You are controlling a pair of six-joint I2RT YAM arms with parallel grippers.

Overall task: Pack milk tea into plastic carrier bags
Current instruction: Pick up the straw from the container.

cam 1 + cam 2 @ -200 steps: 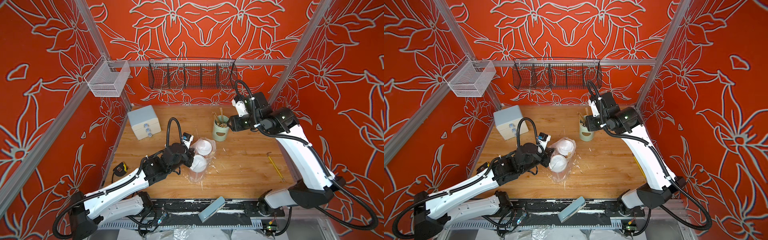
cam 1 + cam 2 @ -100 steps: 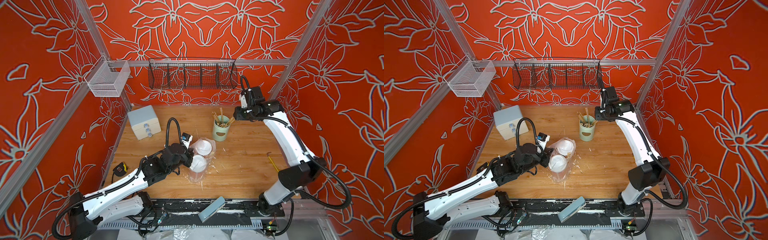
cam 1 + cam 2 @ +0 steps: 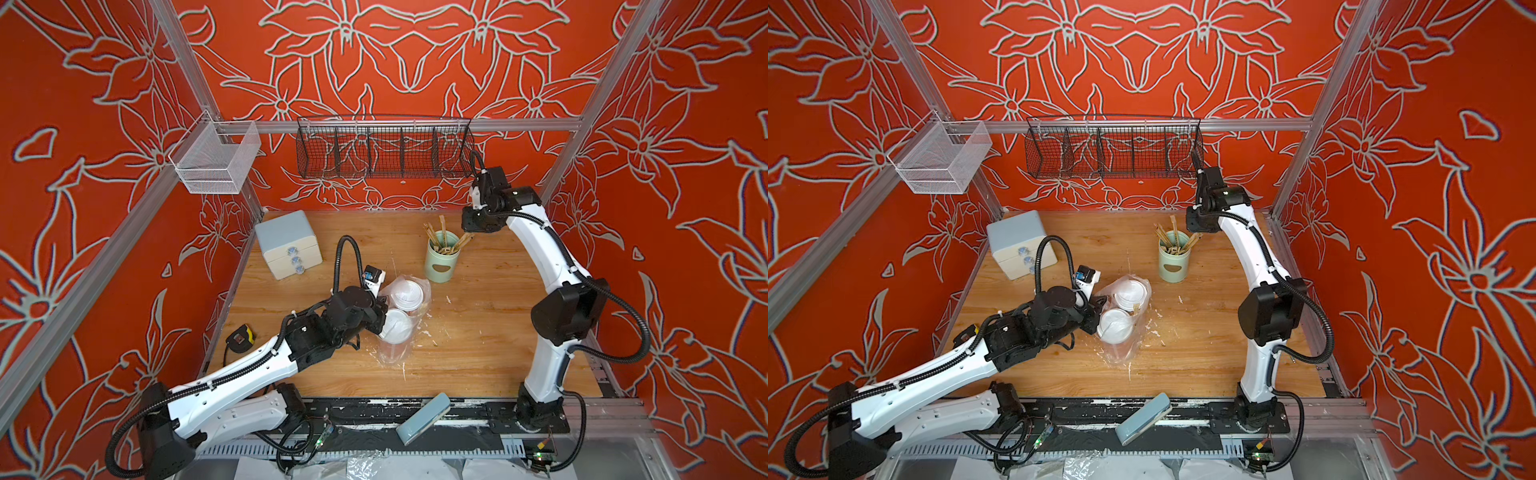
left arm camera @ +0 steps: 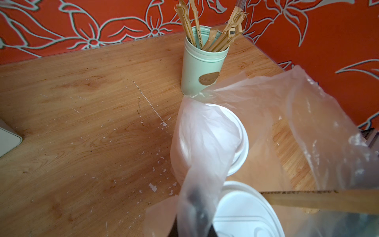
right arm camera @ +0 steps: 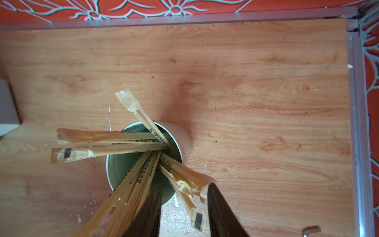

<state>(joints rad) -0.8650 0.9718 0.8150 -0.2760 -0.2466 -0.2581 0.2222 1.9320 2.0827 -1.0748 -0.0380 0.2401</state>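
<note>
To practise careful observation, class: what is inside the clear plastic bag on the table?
Inside the plastic bag two cups stand side by side, shown by their white dome lids: far cup, near cup. Their sides and prints are hidden beneath the lids and crinkled plastic.

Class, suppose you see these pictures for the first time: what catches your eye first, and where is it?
The red floral walls around the wooden table hit first. Mid-table, two white-lidded cups sit in a clear plastic bag pinched by the left gripper. Near the back, the right gripper holds open fingers astride wrapped straws in a mint-green holder.
</note>
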